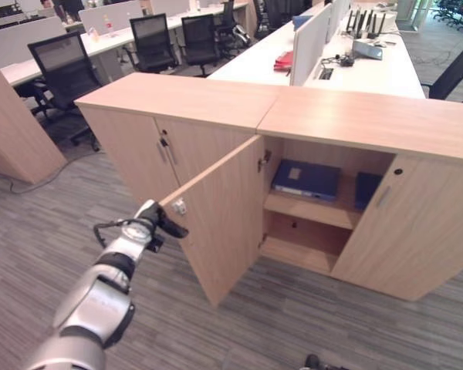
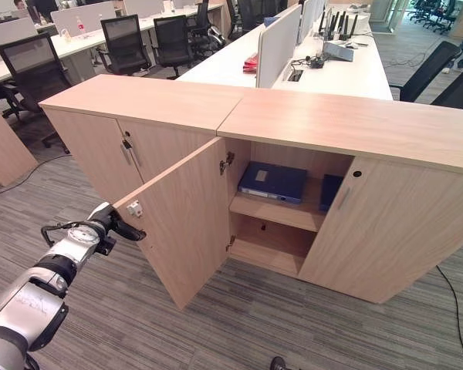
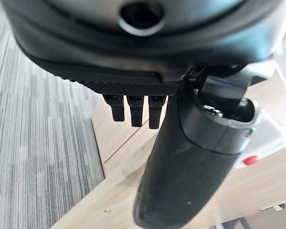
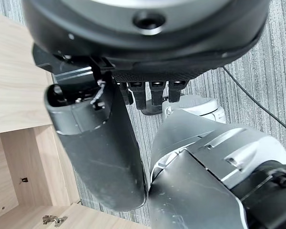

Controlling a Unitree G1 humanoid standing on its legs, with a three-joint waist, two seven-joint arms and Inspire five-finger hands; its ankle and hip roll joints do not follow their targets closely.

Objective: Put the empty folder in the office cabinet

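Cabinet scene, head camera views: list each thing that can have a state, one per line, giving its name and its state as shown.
Left cabinet door: swung open.
Right cabinet door: closed.
Neighbouring cabinet doors: closed.
Blue folder: lying flat on the upper shelf.
Second blue folder: on the same shelf, partly hidden by the right door.
Lower shelf: nothing visible on it.
Left hand: at the open door's edge, fingers straight.
Right hand: open, holding nothing.

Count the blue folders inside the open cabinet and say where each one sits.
2. One blue folder lies flat on the upper shelf, towards the left. A second blue folder shows at the shelf's right end, partly behind the closed right door, which may hide more.
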